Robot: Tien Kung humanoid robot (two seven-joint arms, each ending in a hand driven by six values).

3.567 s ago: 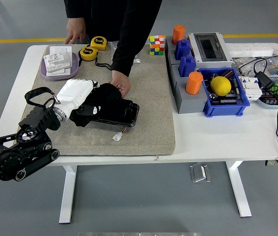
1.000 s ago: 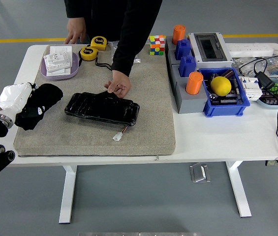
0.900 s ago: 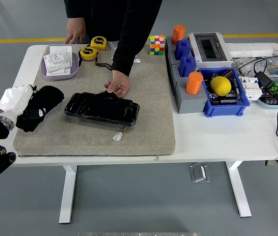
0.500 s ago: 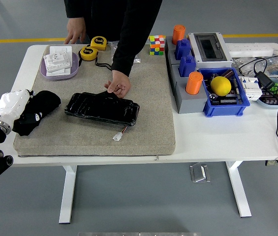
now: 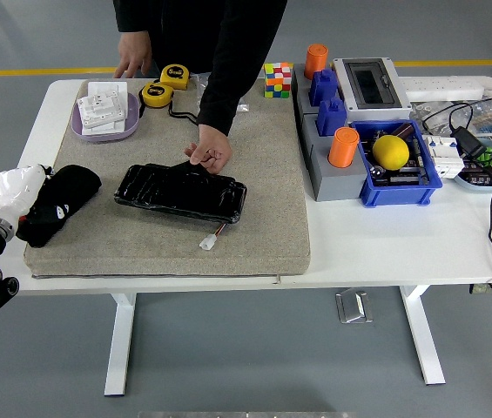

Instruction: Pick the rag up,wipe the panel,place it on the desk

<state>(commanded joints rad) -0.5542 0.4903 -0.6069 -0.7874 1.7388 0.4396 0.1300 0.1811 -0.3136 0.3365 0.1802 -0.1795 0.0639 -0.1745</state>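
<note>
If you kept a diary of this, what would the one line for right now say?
left hand: opening to set down black rag, at mat's left edge | panel: on mat, steadied by person's hand | right hand: out of view

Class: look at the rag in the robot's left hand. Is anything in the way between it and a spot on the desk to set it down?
Nothing visible is. The left hand is setting the rag down on the left end of the mat, which is bare beneath it. The panel, held by a person's hand, lies apart to the right.
</note>
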